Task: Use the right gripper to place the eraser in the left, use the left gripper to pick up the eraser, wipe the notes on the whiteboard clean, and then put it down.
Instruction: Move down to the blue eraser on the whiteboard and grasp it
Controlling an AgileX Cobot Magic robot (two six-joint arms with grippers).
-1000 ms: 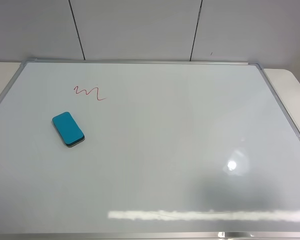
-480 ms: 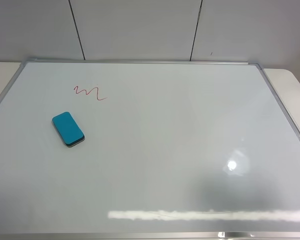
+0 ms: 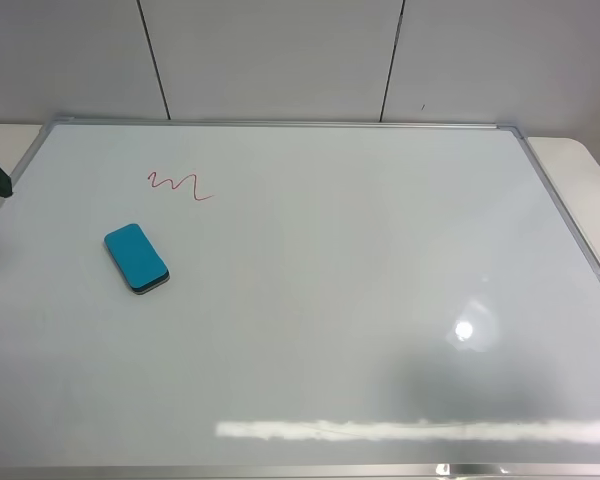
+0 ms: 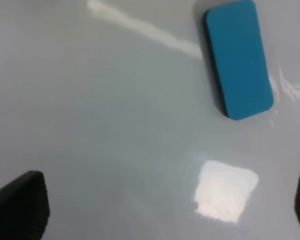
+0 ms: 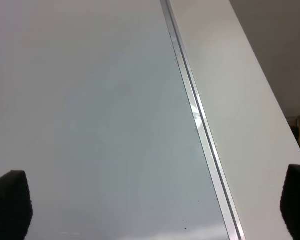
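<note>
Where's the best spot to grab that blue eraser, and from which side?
Probably best to pinch the eraser across its narrow width, on its two long side edges, coming straight down from above. It lies flat on the whiteboard, teal face up, so only its low sides are free to clamp.

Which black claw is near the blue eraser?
The left gripper: its wrist view shows the teal rounded-rectangle eraser lying ahead on the glossy white whiteboard. The right gripper sees only board and silver frame.

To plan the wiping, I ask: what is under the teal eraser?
The eraser lies flat on the whiteboard, dark felt base down. The patch it covers is hidden; the red notes lie apart.
</note>
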